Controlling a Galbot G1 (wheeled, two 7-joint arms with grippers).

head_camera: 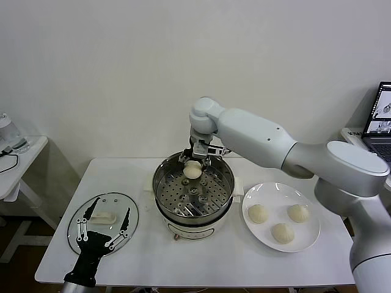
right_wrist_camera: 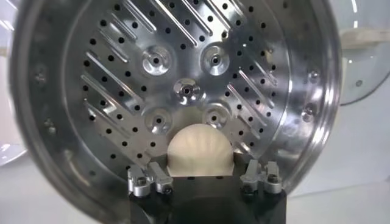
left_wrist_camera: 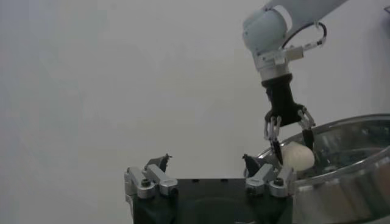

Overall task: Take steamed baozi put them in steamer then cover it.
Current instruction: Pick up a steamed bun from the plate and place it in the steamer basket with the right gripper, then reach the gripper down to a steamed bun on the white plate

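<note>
Left gripper hovers wide-open over the cover; right gripper, mostly open, brackets a baozi at the steamer tray's twelve o'clock.

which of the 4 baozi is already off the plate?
The baozi between the right gripper fingers, over the far side of the steamer tray. The other three sit on the white plate.

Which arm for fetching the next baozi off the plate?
Right, likely. The right tool is over the steamer with a baozi between its fingers, and the plate with three more lies on its side. The left tool hovers open over the cover.
</note>
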